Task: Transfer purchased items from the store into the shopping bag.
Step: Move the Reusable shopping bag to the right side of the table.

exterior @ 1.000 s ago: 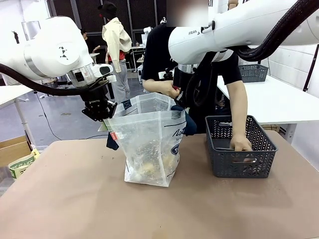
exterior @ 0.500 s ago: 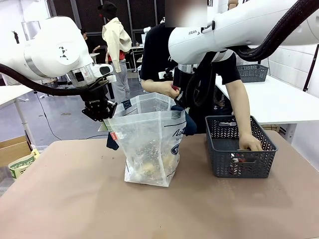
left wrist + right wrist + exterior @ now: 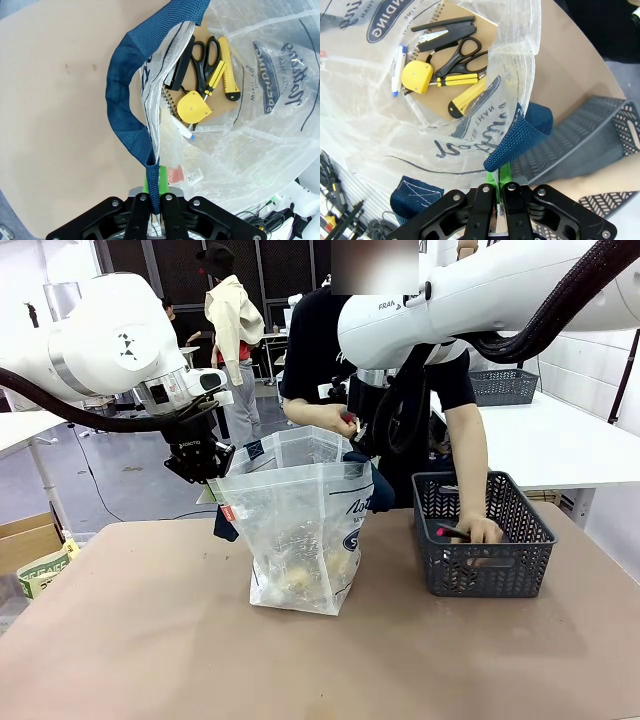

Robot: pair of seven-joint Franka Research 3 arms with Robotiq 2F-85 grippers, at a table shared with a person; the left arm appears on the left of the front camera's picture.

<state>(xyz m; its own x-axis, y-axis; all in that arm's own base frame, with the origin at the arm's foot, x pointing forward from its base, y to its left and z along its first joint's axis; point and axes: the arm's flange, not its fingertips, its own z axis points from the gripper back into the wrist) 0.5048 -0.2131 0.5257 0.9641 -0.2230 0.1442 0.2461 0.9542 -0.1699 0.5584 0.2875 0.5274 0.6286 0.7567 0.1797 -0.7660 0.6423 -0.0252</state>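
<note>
Shopping bag (image 3: 300, 530) first: where is it sitting, and who is holding it?

— It is standing on the table (image 3: 150, 640), left of the basket (image 3: 520, 575) and apart from it. I am holding its mouth wide. My left gripper (image 3: 153, 175) is clamping fully shut on one navy strap (image 3: 125, 100), and my right gripper (image 3: 498, 180) is pinching fully shut on the opposite strap (image 3: 520, 135), with the green pads pressing flat against the webbing.

What is lying in it already?

— Looking down from my wrists, I am seeing black-handled scissors (image 3: 202, 52), a yellow tape measure (image 3: 194, 107), a yellow utility knife (image 3: 229, 70), a yellow-and-black screwdriver (image 3: 212, 80), a flat black bar (image 3: 182, 60) that I am not managing to identify, and a white pen (image 3: 182, 131). All of them but the pen are resting on a tan spiral notebook (image 3: 220, 102) at the bottom.

So how far along are we getting?

— Well along, I am judging. The person's hand (image 3: 483, 531) is reaching inside the basket and closing around a slim dark thing with a red end (image 3: 450, 532), so at least that one is waiting to cross. The mesh walls are hiding the basket floor from me, so I am not able to say whether anything else is lying there.

And your part?

— Nothing is calling for a change, I am thinking. I am holding both straps apart and level, so the mouth is gaping for whatever that hand is bringing.
</note>
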